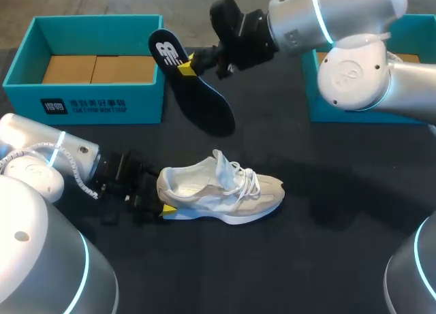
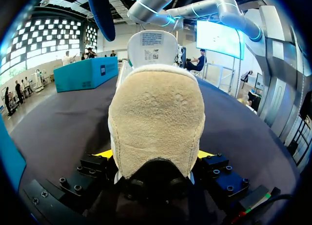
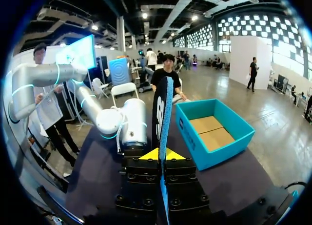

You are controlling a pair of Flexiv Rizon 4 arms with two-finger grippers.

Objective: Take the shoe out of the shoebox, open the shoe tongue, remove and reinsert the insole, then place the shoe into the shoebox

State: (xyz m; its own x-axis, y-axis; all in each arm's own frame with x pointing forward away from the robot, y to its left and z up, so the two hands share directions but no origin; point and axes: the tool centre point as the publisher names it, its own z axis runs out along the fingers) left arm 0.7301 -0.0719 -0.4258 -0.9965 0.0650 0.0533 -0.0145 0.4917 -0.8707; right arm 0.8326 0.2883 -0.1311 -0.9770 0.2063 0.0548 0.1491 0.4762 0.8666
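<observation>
- Starting with the head view: the white and beige shoe [image 1: 218, 191] lies on its sole just below the middle of the frame, toe to the right, tongue pulled up and open, on the dark table [image 1: 334, 218].
- My left arm [image 1: 61, 161] comes in low from the left edge, and the left gripper [image 1: 163, 208] is clamped on the shoe's heel.
- My right arm [image 1: 327, 21] reaches in from the upper right past the middle. The right gripper [image 1: 185, 65] pinches the dark insole [image 1: 194, 86] in mid-air at top centre, with the insole tilted.
- There's a white logo on the insole's heel end; not spelling it out.
- The left shoebox [image 1: 102, 103], teal, sits upper left with dark print on its front wall. The right shoebox [image 1: 327, 110] sits upper right.
- Left wrist view: the shoe's [image 2: 156, 122] fuzzy heel fills the space between the yellow fingertips [image 2: 105, 153], one pressed on each side. A printed label [image 2: 152, 47] shows inside the tongue, too small to read. The insole [image 2: 101, 12] hangs high ahead, beyond the shoe.
- Right wrist view: the insole [image 3: 162, 112] stands on edge, squeezed between the closed-in yellow fingertips [image 3: 148, 155], white logo visible. The left shoebox [image 3: 214, 132] lies ahead on the table.
</observation>
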